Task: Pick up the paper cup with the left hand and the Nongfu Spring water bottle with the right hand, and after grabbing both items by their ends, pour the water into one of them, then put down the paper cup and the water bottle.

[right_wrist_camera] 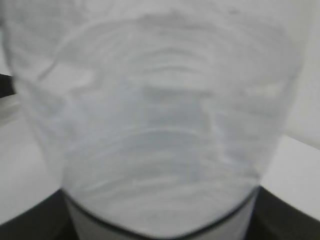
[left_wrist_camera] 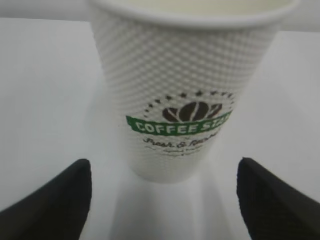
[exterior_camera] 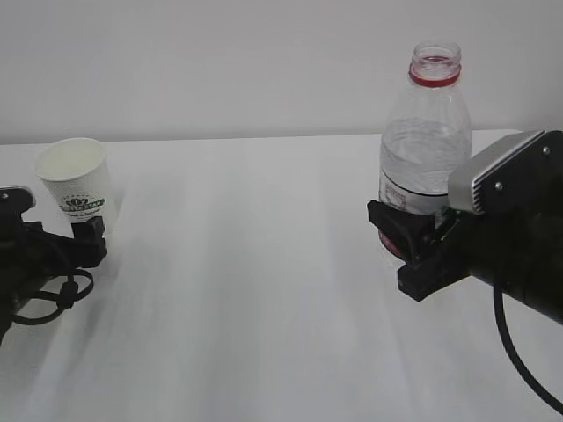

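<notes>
The paper cup (exterior_camera: 76, 182) stands near the table's left edge, white with a green logo; in the left wrist view the paper cup (left_wrist_camera: 185, 85) is close ahead and upright. My left gripper (exterior_camera: 88, 237) is just in front of its base, open, with both fingers (left_wrist_camera: 55, 200) clear of the cup wall. The Nongfu Spring water bottle (exterior_camera: 426, 132) is upright and uncapped on the right, with water (exterior_camera: 422, 158) inside. My right gripper (exterior_camera: 400, 233) is shut on its lower body at the label. The bottle (right_wrist_camera: 160, 115) fills the right wrist view; its base is hidden.
The white table (exterior_camera: 255, 290) runs back to a plain white wall. A loop of black cable (exterior_camera: 53, 299) lies by the left arm. The right arm's bulk (exterior_camera: 519, 246) takes up the right edge.
</notes>
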Available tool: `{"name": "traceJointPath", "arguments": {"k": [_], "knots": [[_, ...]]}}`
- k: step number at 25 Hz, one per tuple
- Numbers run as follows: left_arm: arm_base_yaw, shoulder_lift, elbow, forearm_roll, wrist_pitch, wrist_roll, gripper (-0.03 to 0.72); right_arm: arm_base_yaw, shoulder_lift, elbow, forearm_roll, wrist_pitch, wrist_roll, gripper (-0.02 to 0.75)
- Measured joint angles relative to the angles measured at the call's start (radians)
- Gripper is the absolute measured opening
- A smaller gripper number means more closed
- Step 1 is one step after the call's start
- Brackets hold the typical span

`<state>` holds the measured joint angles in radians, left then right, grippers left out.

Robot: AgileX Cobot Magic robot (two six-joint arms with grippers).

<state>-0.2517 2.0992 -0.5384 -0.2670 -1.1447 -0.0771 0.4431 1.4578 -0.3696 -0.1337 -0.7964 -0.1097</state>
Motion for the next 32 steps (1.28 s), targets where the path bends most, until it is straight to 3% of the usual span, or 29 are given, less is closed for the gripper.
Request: {"name": "traceJointPath", "arguments": {"k": [19, 32], "knots": [[0.008, 0.134, -0.156, 0.039, 0.000, 0.000, 0.659, 0.000, 0.000, 0.000, 0.005, 0.000, -0.011, 0.465], [0.090, 0.134, -0.198, 0.086, 0.000, 0.000, 0.659, 0.000, 0.000, 0.000, 0.007, 0.000, -0.011, 0.465]]}}
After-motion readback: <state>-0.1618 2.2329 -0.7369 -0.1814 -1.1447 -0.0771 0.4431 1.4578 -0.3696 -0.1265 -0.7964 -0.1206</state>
